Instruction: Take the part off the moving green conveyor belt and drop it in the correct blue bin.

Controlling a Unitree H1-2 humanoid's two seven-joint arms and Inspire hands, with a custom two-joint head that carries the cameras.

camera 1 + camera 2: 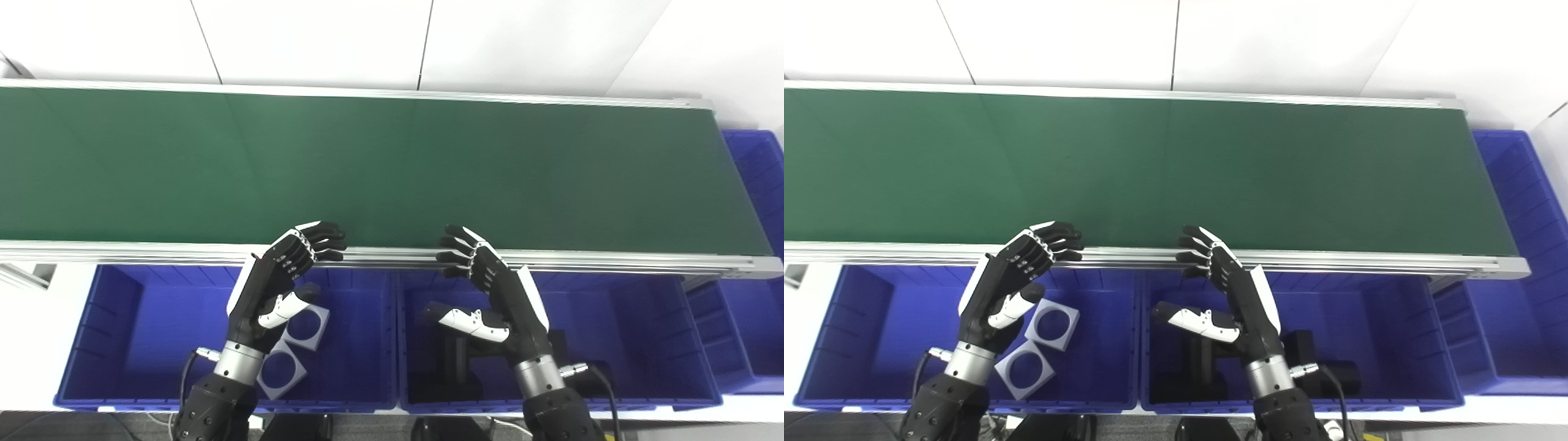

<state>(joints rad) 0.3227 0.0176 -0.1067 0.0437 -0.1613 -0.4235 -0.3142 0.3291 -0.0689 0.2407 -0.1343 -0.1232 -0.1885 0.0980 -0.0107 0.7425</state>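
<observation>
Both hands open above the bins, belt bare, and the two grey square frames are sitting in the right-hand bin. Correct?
Not quite: the grey square frames lie in the left bin, under the left hand, as the right eye view shows. The rest holds.

Left hand (pixel 275 288): black palm and black fingers (pixel 321 236), small pale dots along the finger backs. Thumb carries a white shell segment with a black tip. A white panel runs along the outer edge of the hand.

Right hand (pixel 490 294): same build, mirrored. Black fingers (pixel 456 245), white-shelled thumb with dark screw dots, white panel along the outer edge.

Both wrists: a silver metal cuff ring, then a black forearm housing with small screw heads showing on the left one.

Cables: a silver plug connector sits at each wrist cuff, with a black cable looping off toward the bottom edge.
</observation>
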